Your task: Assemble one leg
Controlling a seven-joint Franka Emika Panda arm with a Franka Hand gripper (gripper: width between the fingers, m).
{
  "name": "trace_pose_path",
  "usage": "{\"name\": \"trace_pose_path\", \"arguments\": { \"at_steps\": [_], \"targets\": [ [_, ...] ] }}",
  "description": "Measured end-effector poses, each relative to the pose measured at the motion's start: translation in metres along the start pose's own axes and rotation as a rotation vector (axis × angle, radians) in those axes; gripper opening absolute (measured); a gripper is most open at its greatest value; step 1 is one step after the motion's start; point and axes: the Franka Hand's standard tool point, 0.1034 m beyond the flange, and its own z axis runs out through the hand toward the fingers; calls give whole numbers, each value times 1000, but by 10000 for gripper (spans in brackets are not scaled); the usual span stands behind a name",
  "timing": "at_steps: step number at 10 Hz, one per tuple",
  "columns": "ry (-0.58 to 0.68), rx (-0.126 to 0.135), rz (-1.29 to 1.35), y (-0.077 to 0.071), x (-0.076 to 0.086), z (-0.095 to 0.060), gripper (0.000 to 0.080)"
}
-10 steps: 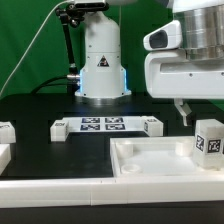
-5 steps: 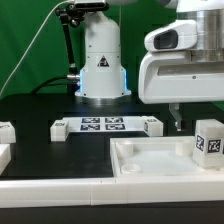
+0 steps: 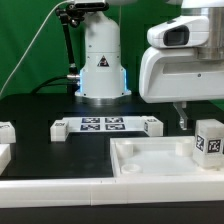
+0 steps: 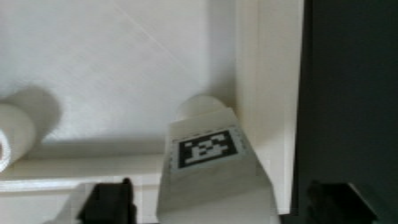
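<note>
- Gripper (image 3: pixel 181 117) hangs with its fingers (image 4: pixel 111 200) spread wide, holding nothing.
- Leg (image 3: pixel 207 140) stands upright below the gripper, in line with the gap between the fingers, touching neither.
- White tray (image 3: pixel 150 165) under the gripper holds the leg in one corner, on the bench (image 3: pixel 40 112).

My gripper (image 3: pixel 181 120) points straight down at the exterior view's right, below my bulky white wrist (image 3: pixel 185 62). Its two dark fingers (image 4: pixel 111 203) stand spread wide apart, closed on nothing.
</note>
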Motion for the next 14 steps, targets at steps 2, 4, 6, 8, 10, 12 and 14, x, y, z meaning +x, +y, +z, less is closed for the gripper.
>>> {"name": "trace_pose_path", "arguments": {
  "at_steps": [2,4,6,8,10,12,14],
  "targets": [
    [0,0,0,0,0,0,288],
    [0,1,13,0,0,0,289],
    [23,40,99,3,1,-1,289],
    [46,81,413,2,0,1,291],
    [46,100,700,-1,-1,2,291],
    [36,111,968,-7,-1,3,291],
    [29,111,1178,-13,-1,4,291]
  ]
}}
